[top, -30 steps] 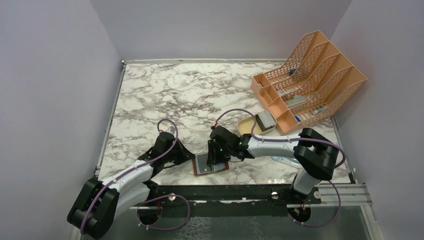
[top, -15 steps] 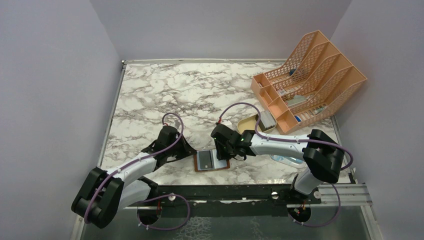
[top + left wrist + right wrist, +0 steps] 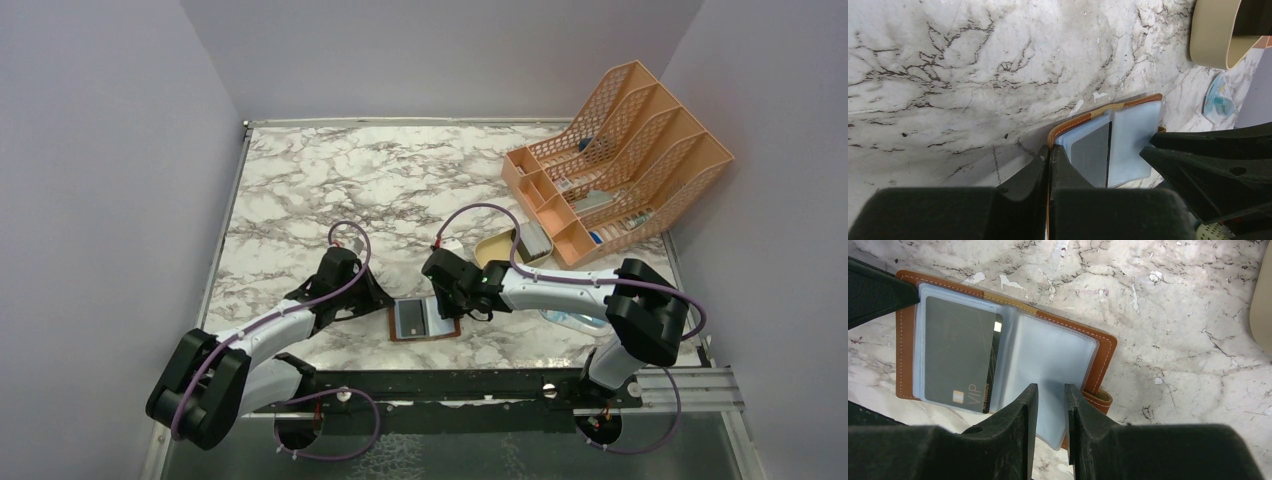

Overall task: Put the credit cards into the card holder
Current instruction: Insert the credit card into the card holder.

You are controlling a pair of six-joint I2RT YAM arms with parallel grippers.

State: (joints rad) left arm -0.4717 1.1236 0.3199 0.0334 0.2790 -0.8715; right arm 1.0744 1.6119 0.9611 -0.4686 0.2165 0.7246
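Note:
The brown leather card holder (image 3: 423, 322) lies open near the table's front edge, its clear sleeves fanned out. A dark card marked VIP (image 3: 960, 355) sits in the left sleeve and also shows in the left wrist view (image 3: 1090, 152). My left gripper (image 3: 383, 308) is shut on the holder's left cover edge (image 3: 1049, 152). My right gripper (image 3: 447, 300) hovers over the right sleeve (image 3: 1051, 390) with its jaws a narrow gap apart and nothing between them. No loose card shows on the table.
A tan oval tray (image 3: 492, 250) with a grey object (image 3: 535, 240) on its rim stands just behind the right arm. The orange mesh file rack (image 3: 620, 160) fills the back right. A blue-and-clear packet (image 3: 565, 318) lies under the right arm.
My right gripper has drawn back from over the holder's middle to its right sleeve, uncovering the dark card. My left arm has shifted slightly, still holding the cover.

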